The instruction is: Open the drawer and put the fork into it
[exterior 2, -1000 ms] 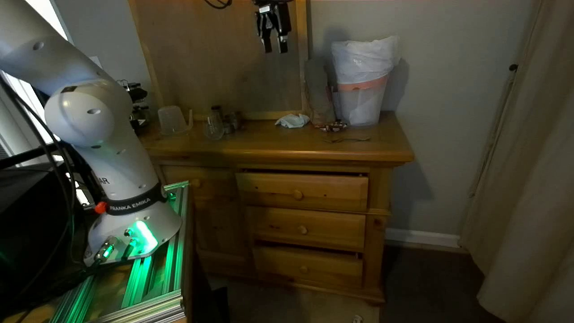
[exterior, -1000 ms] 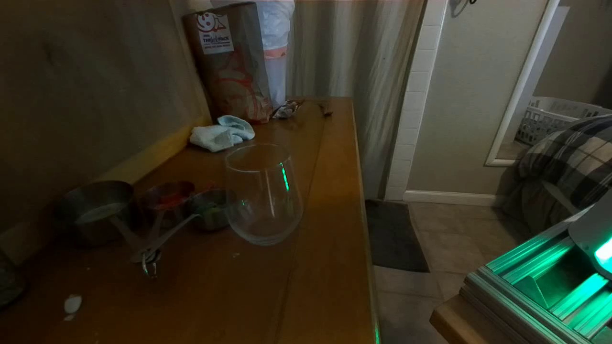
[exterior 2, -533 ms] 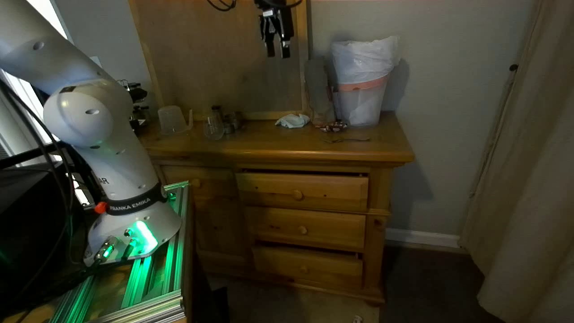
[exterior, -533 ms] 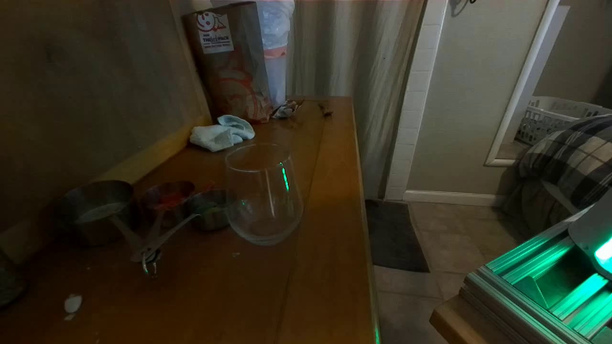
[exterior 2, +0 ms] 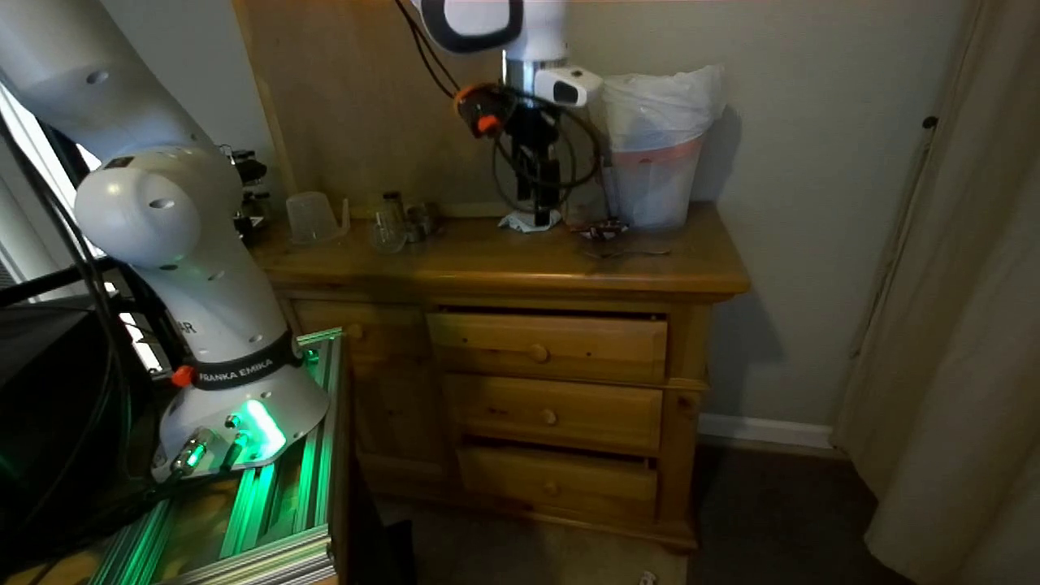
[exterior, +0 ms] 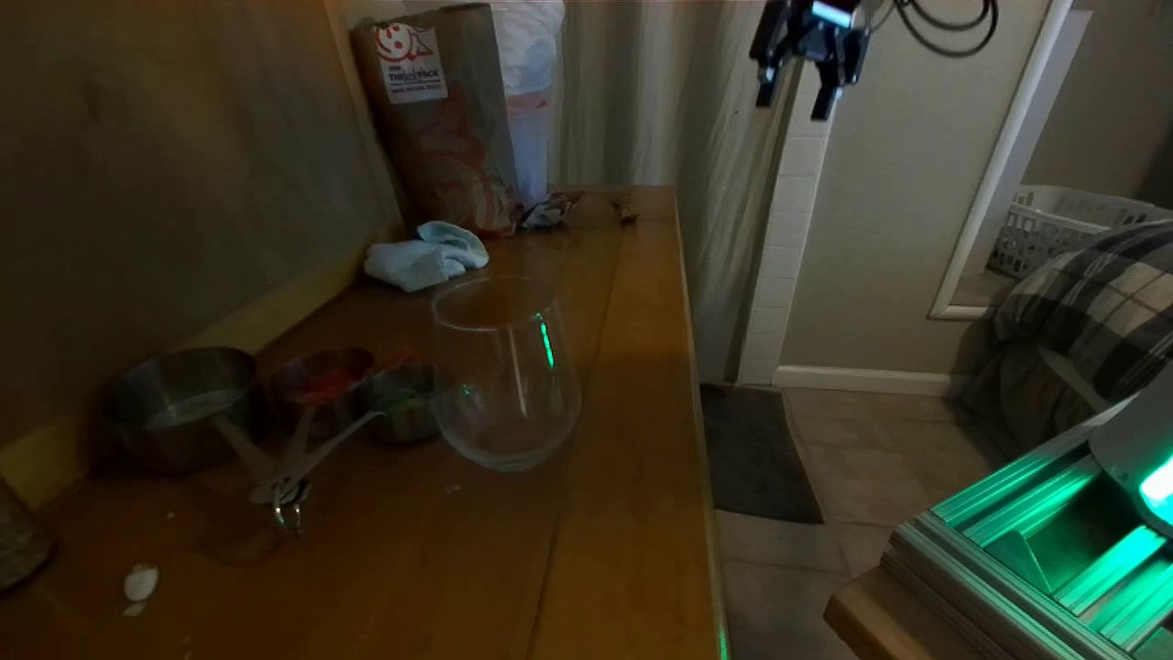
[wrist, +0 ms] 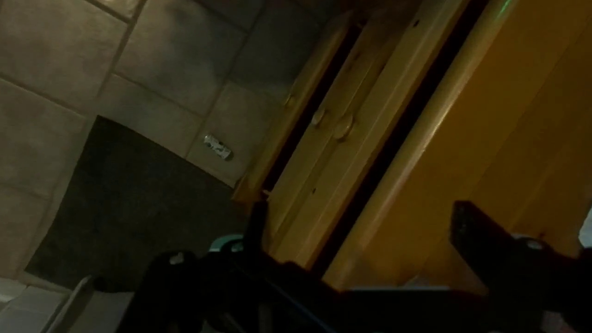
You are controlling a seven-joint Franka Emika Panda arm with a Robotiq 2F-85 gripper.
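Toward the near side of the surface (exterior 2: 463, 264), I see the pincer (exterior: 792, 108) now lower, spread wide, empty, presumably nearing the top drawer (exterior 2: 546, 349).

On the wooden cabinet top (exterior: 632, 522), a clear stemless glass (exterior: 506, 376) stands upright just beside three measuring cups (exterior: 321, 390), their handles joined at a ring (exterior: 287, 515). Farther along I see a rumpled pale blue cloth (exterior: 426, 258), then a brown paper bag (exterior: 444, 137) with red print, a crumpled wrapper (exterior: 550, 210) by its foot and a white-lined bin (exterior 2: 654, 191) beside it. A dark mat (exterior: 759, 449) lies on the tiled floor (exterior: 866, 467); a curtain (exterior: 632, 101) hangs beyond the top's far end.
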